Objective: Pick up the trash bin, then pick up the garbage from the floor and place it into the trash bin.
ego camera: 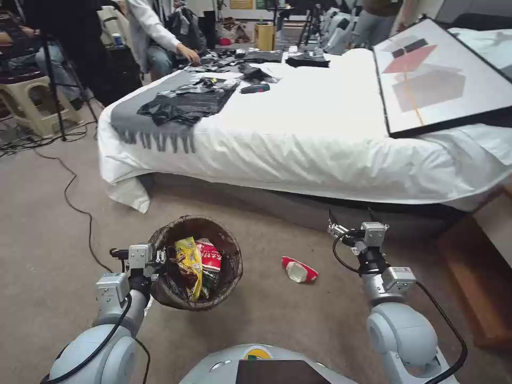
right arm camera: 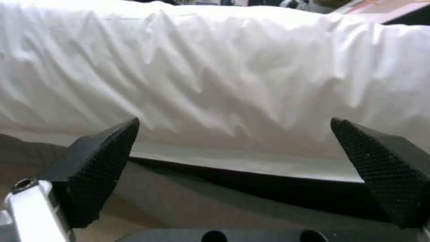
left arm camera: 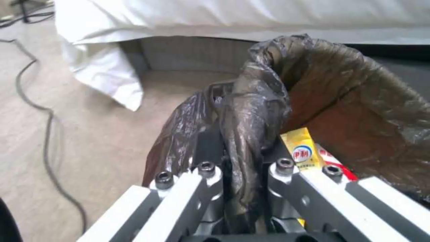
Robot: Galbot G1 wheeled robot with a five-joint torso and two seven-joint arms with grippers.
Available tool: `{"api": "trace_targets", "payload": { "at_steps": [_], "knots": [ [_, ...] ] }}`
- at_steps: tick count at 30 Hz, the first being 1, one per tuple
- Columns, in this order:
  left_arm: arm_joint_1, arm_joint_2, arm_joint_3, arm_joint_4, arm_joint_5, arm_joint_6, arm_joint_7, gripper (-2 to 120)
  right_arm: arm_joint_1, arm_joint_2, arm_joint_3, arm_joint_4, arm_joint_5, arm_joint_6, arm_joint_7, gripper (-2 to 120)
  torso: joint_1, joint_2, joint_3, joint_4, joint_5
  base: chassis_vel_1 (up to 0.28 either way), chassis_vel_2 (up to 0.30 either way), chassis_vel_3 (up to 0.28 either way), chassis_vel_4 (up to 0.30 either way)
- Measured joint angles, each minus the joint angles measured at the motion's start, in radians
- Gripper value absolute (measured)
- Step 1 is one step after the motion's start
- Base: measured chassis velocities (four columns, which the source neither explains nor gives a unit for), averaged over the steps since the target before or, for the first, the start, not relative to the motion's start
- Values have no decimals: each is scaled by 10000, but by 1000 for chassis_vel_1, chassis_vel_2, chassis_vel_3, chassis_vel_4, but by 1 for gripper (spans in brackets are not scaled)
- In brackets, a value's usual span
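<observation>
The trash bin (ego camera: 196, 262) is held at its rim by the clamped left gripper (ego camera: 160, 256), while the red-white carton (ego camera: 298, 269) is left lying nearer the wide-open, empty right gripper (ego camera: 336, 230).

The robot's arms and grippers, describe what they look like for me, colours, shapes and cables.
Both arms are pale silver-grey with rounded joint housings and boxy metal blocks near the wrists; a black cable loops along each. The left gripper has silver linkage bars with dark hex bolts. The right gripper has black, wedge-shaped fingers with a fine knurled texture.
</observation>
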Motion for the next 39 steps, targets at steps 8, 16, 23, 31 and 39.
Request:
{"api": "trace_targets", "payload": {
  "at_steps": [8, 16, 23, 31, 39],
  "knots": [
    [-15, -9, 16, 0, 2, -12, 0, 7, -143, 3, 303, -119, 145, 89, -173, 100, 0, 0, 0, -1, 1, 76, 76, 95, 89],
    [-25, -32, 54, 0, 40, -19, -35, 7, -206, 12, 447, -209, 212, 140, -281, 100, 0, 0, 0, 0, 0, 94, 81, 74, 84],
    [-30, -34, 44, 0, 45, -19, -36, 7, -208, -4, 587, -292, 308, 151, -334, 100, 0, 0, 0, 0, 1, 70, 84, 82, 77],
    [-45, -49, 71, 0, 145, -121, -55, 7, -212, -143, 931, -559, 534, 108, -616, 100, 0, 0, 0, 5, 1, 79, 70, 69, 67],
    [-30, 12, 48, 0, 154, -141, -20, 7, -213, -485, 1577, -1448, 1138, -517, -1096, 100, 1, 0, 0, -5, 1, 0, 0, 0, 0]
  ]
}}
